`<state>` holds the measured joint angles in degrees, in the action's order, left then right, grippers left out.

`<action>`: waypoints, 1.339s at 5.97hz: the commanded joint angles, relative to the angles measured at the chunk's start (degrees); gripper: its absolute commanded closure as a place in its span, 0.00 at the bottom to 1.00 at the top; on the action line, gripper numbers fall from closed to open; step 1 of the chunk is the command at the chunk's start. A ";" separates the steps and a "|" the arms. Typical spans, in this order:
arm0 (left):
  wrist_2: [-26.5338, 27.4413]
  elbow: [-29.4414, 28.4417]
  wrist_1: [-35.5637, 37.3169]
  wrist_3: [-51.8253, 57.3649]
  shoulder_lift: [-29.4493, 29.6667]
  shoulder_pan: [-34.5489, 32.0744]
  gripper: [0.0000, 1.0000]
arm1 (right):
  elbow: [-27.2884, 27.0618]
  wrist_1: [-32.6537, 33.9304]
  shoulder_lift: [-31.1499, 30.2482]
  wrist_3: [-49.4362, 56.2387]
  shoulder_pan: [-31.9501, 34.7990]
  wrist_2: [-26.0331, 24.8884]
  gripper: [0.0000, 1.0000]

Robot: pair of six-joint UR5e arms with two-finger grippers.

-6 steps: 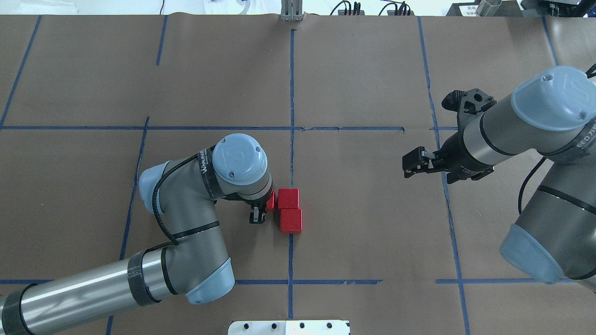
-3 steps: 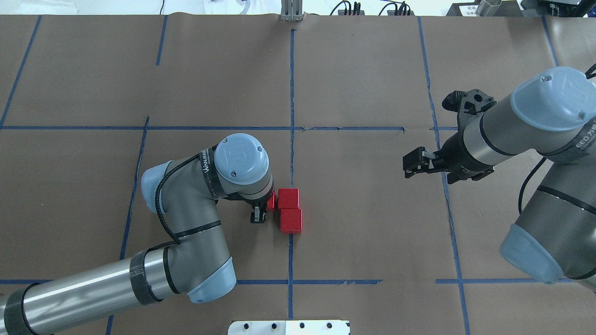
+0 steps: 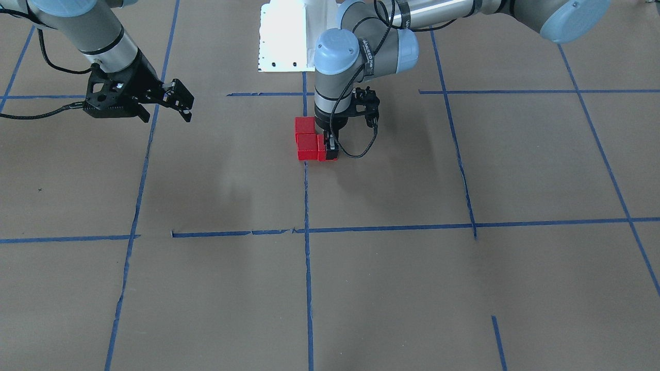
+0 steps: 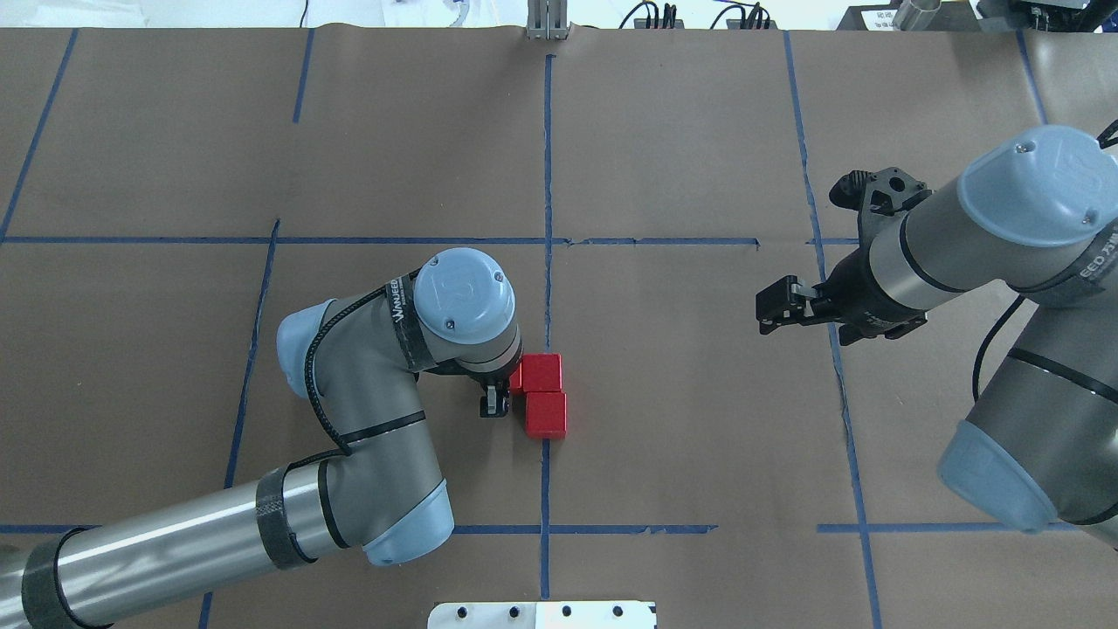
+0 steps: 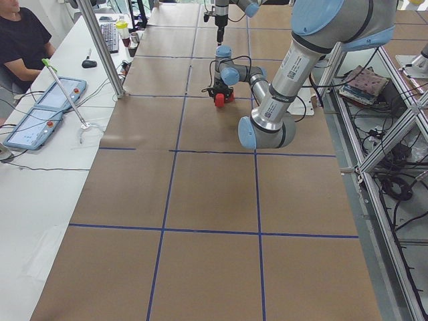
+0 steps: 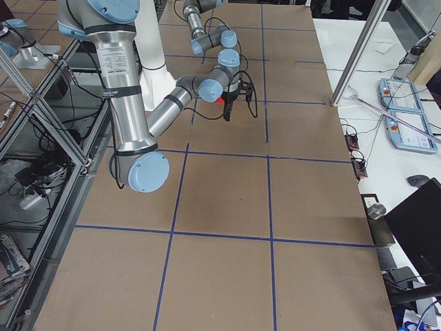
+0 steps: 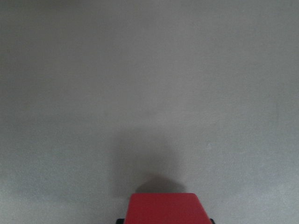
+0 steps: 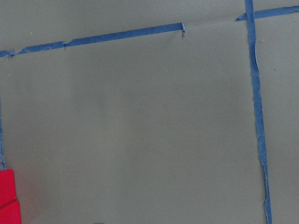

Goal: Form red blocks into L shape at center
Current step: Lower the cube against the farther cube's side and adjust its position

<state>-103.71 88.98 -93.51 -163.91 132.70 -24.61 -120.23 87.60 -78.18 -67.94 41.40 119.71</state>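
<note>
L arm bent over the mid grid square. The left gripper points straight down, fingers clenched on the third red block, which is mostly hidden under the wrist in the overhead view. L wrist cam shows that block's top face at bottom centre, with brown paper close below; can't tell if the block touches the paper.

The other 2 sit on the paper, touching in a column across the blue tape line: far red block and near red block (near = closer to robot). The held block sits side-on against the far red block on the robot's left side, no gap seen, so the 3 make an L outline.

The right gripper hangs well apart on the robot's right, above the paper, fingers spread, nothing in them. Its cam catches 2 red block edges in the lower-left corner. White robot base at the table edge.
</note>
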 commanded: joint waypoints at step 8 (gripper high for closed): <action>-0.09 -0.13 0.00 0.79 0.19 0.18 0.99 | 0.00 0.03 -0.22 0.00 0.00 0.00 0.00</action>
<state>-103.80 88.86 -93.52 -163.13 132.88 -24.46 -120.24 87.63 -78.37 -67.94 41.40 119.71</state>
